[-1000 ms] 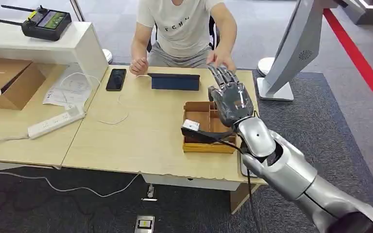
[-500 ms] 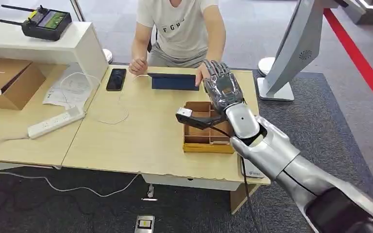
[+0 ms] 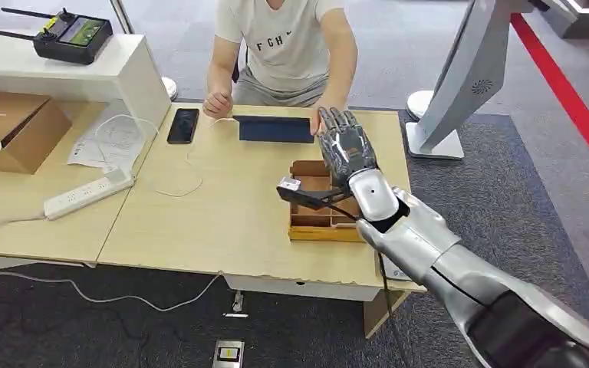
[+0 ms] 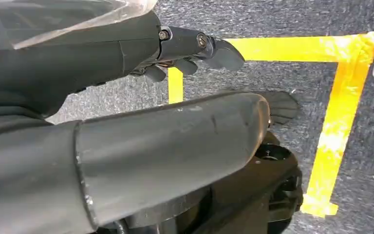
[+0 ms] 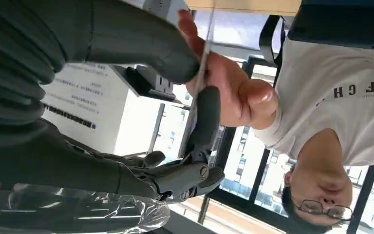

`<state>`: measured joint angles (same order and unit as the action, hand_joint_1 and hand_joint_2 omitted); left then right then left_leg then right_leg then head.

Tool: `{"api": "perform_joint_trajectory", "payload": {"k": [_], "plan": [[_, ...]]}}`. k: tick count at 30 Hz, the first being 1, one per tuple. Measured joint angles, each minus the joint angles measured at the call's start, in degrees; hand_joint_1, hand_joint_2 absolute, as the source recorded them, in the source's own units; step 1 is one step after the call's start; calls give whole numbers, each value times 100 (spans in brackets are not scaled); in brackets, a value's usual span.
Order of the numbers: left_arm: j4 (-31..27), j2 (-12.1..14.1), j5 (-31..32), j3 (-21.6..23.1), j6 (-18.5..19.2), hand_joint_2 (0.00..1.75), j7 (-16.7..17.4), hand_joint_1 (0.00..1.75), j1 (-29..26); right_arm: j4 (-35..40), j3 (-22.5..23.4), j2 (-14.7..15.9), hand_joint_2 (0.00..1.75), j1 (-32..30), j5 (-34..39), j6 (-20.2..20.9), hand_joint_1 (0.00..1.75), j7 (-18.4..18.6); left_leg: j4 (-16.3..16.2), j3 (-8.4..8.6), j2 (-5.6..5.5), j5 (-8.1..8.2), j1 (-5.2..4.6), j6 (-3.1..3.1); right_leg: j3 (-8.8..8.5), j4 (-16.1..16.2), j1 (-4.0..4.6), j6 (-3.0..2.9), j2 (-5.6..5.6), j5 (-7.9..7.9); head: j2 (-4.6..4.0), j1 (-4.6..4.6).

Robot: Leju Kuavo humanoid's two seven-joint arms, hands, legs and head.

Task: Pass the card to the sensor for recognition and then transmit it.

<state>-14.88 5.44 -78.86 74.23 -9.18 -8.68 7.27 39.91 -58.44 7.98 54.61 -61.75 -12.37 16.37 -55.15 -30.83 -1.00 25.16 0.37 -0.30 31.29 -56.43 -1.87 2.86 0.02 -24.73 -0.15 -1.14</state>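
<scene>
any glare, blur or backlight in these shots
Head view: even indoor light, sharp, soft shadows on the table. Right wrist view: bright windows backlight the scene, so the right robot hand reads dark, and the card's thin edge is faint. Left wrist view: the near left robot hand looks soft.

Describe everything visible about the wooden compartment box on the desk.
The wooden box is a low, open-topped tray of light brown wood, split by thin partitions into several compartments. It sits flat on the pale desk near its front right part, in front of the dark blue device. The robot's right hand and wrist hang above it and hide its right side; its contents cannot be made out.
</scene>
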Motion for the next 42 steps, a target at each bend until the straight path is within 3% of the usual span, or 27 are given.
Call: {"api": "perform_joint_trajectory", "payload": {"k": [8, 14, 17, 21, 29, 30, 34, 37, 42], "plan": [[7, 7, -79, 2, -26, 0, 123, 0, -7, -173, -48, -63, 0, -3, -201, -298, 0, -210, -1, 2, 1, 0, 0, 0, 0, 0, 0, -1, 0, 1, 0, 0], [9, 7, -125, 2, -111, 0, 53, 0, -26, 390, 147, 269, 0, -207, 22, -625, 0, -154, -8, 7, 0, 1, 0, 0, -2, 6, 0, 0, 0, 1, 0, 0], [11, 7, -208, 2, -131, 0, -39, 0, -41, 1205, 469, 694, 0, -603, 393, -645, 0, 109, -13, 53, -2, 1, 2, 1, -3, 10, 2, 0, -1, 3, 0, 0], [13, 7, -328, -11, -229, 0, -190, 0, -69, 2643, 1072, 1400, 0, -1397, 963, -256, 0, 594, -18, 59, -4, 4, 2, 5, -11, 20, 3, 1, -3, 3, 0, 4], [24, 7, -477, -83, -450, 0, -415, 0, -104, 5369, 2298, 2925, 0, -2955, 1139, 204, 0, 1495, -20, 56, 0, 13, 2, 10, -12, 28, 3, 5, 8, 6, 0, -2], [24, 7, -501, -105, -485, 0, -415, 0, -105, 5645, 2429, 3065, 175, -3143, 1156, 221, 0, 1580, -20, 57, 1, 13, 2, 10, -11, 28, 3, 5, 9, 7, 0, 4], [28, 0, -549, -159, -612, 0, -411, 0, -97, 6714, 2852, 3517, 175, -3789, 1121, 251, 0, 1870, -16, 56, 9, 13, 3, 9, -12, 27, 4, 4, 16, 7, 0, 2], [26, -26, -601, -181, -721, 0, -391, 0, -86, 7260, 2929, 3641, 175, -4144, 988, 180, 0, 2004, -14, 56, 9, 13, 8, 9, -11, 27, 7, 4, 16, 6, 0, 0], [26, -112, -592, -260, -833, 0, -347, 0, -66, 7606, 2835, 3591, 175, -4499, 614, -671, 0, 2131, -13, 54, 8, 12, 9, 8, -13, 26, 8, 4, 16, 6, 0, 0]]}}
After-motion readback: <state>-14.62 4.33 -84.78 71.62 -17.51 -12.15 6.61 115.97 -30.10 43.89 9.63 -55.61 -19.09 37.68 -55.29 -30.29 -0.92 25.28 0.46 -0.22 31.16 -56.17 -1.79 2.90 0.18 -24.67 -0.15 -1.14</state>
